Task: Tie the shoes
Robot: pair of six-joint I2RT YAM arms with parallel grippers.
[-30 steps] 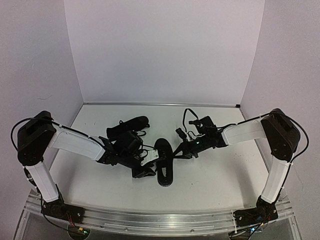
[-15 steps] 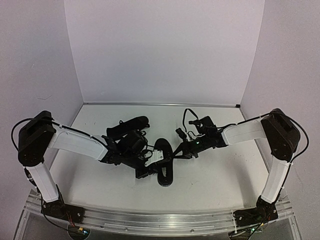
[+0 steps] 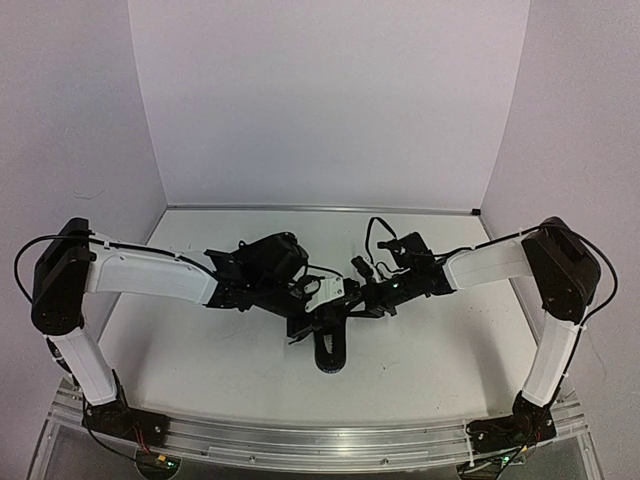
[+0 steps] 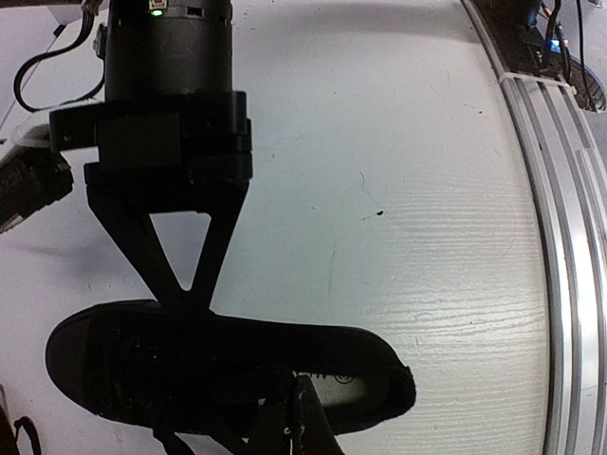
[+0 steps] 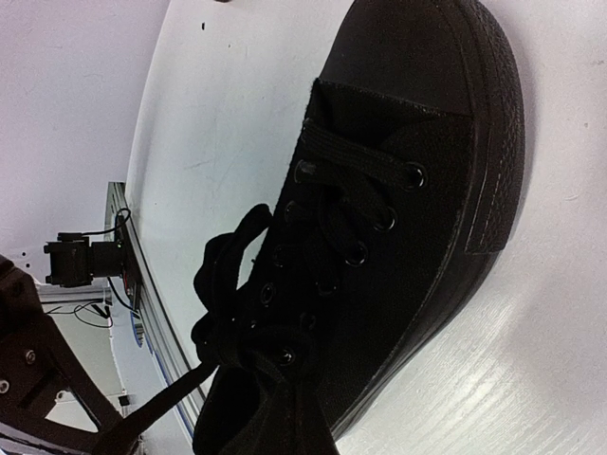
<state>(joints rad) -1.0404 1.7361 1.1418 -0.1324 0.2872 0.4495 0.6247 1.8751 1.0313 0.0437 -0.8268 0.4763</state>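
Note:
One black shoe (image 3: 331, 352) lies in the middle of the table, toe away from me. It fills the right wrist view (image 5: 398, 190), with a looped knot of lace (image 5: 223, 322) at its top eyelets. My left gripper (image 3: 320, 320) is shut over the shoe's opening (image 4: 351, 384), its fingertips (image 4: 305, 422) pressed together. A taut lace strand (image 5: 156, 403) runs from the knot toward it. My right gripper (image 3: 342, 305) is shut, its fingers meeting in a V point on the laces (image 4: 185, 294). The second shoe (image 3: 286, 243) lies behind my left wrist, mostly hidden.
The metal rail (image 4: 560, 237) runs along the table's near edge. White walls enclose the table at the back and on both sides. Cables (image 3: 375, 235) loop above the right wrist.
My left arm has swung right and away from me, bringing its gripper from left of the shoe to over the shoe's opening. The right arm and the shoe have stayed put.

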